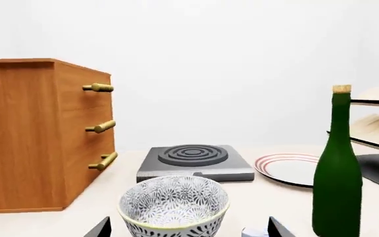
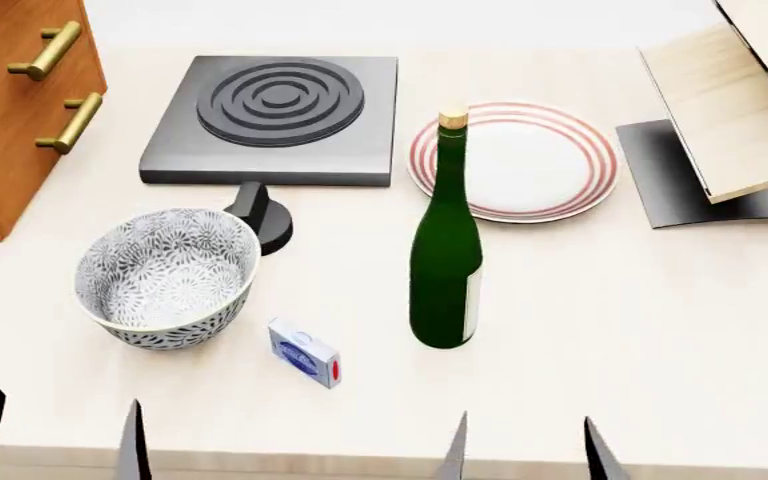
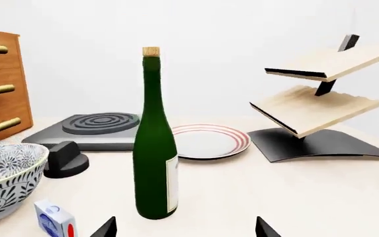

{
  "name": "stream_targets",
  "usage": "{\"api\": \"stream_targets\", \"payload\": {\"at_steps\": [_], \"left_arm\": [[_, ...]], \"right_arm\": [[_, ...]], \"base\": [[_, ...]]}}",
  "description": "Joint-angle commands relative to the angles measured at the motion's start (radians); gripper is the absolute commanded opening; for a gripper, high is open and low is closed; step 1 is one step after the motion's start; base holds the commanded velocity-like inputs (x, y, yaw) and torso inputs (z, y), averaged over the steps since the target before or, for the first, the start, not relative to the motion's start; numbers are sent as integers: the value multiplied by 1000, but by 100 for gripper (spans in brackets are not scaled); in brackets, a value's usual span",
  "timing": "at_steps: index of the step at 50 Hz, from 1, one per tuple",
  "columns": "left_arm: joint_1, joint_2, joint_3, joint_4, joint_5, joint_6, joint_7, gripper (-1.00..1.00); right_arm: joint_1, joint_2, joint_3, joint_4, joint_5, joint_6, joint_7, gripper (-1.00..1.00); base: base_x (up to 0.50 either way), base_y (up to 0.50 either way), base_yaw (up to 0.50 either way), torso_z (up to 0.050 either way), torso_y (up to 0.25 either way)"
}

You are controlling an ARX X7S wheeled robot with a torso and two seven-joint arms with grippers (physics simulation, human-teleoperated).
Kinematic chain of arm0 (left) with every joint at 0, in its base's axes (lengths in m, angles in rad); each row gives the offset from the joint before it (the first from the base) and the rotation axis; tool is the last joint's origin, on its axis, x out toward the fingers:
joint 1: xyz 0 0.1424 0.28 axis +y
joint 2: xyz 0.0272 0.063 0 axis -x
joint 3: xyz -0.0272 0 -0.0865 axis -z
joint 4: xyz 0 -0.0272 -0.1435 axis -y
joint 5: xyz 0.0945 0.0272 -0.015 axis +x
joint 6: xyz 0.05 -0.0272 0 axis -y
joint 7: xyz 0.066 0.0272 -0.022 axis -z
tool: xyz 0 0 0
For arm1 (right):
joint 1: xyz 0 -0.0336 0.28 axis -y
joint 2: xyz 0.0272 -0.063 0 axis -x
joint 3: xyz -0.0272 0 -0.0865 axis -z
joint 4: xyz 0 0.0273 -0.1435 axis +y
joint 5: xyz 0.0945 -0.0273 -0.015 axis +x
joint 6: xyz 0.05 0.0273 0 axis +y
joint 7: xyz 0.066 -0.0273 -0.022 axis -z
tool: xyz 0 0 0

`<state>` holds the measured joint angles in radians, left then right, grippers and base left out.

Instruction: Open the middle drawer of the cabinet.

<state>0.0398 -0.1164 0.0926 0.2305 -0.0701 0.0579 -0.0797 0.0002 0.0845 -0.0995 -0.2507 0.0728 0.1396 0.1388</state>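
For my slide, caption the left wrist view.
Open left gripper facing patterned bowl, closed middle drawer beyond.

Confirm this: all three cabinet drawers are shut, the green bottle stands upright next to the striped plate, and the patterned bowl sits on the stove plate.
One error. The patterned bowl sits on the table, nearer the robot than the stove plate, as the head view shows. The rest holds: the cabinet drawers are shut, and the green bottle stands upright next to the striped plate.
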Motion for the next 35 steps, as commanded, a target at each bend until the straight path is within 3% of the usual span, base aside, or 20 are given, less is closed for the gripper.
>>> {"api": "stream_targets", "payload": {"at_steps": [1, 16, 28, 29, 32, 35], "left_arm": [[-11, -39, -3, 219, -37, -95, -7, 100], [-48, -70, -23, 516, -72, -231, -48, 100], [-143, -110, -116, 810, -226, -455, -120, 100], [-150, -125, -118, 815, -252, -461, -139, 100], [-194, -311, -41, 816, -368, -402, -348, 100], [-235, -457, 42, 816, -430, -334, -507, 100]], "right_arm": [[29, 23, -19, -238, -20, 148, 48, 100], [77, 53, -76, -600, -86, 391, 94, 100], [134, 52, -118, -796, -147, 539, 85, 100], [134, 40, -116, -796, -163, 536, 68, 100], [128, -78, -88, -796, -302, 512, -89, 100], [124, -83, -90, -796, -312, 503, -94, 100]], "base": [[0, 0, 0, 0, 0], [0, 0, 0, 0, 0], [0, 0, 0, 0, 0], [0, 0, 0, 0, 0], [0, 0, 0, 0, 0], [0, 0, 0, 0, 0]]}}
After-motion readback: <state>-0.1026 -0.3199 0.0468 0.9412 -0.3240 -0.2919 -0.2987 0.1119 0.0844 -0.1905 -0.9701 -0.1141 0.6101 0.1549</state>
